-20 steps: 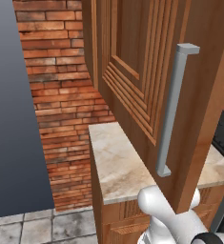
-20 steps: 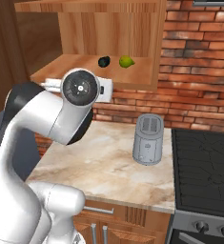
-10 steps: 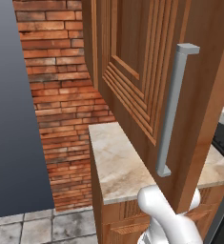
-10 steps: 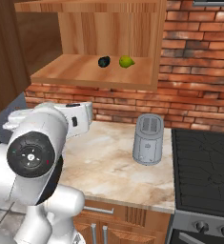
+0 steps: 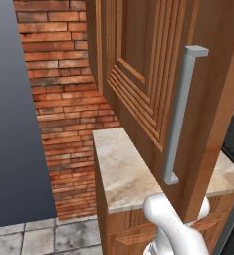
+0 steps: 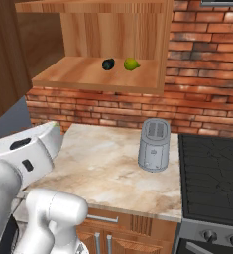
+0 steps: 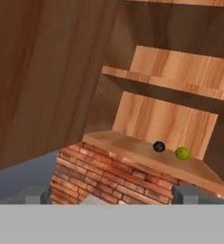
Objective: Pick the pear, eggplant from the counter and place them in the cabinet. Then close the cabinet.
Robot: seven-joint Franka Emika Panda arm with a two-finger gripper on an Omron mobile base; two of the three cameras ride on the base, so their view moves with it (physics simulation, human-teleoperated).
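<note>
Your cabinet (image 6: 103, 74) stands with its door (image 5: 153, 74) swung wide. On its lower shelf, near the right end: eggplant (image 6: 108, 64), dark, then pear (image 6: 131, 64) just beside it, apart. Your table (image 6: 108, 168) carries a grey toaster (image 6: 154, 145) by its right edge. Your hand (image 7: 111, 196) is spread wide, grasping nothing.

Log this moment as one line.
pear: in cabinet | eggplant: beside it | door: open | gripper: open, empty | next: close door
</note>
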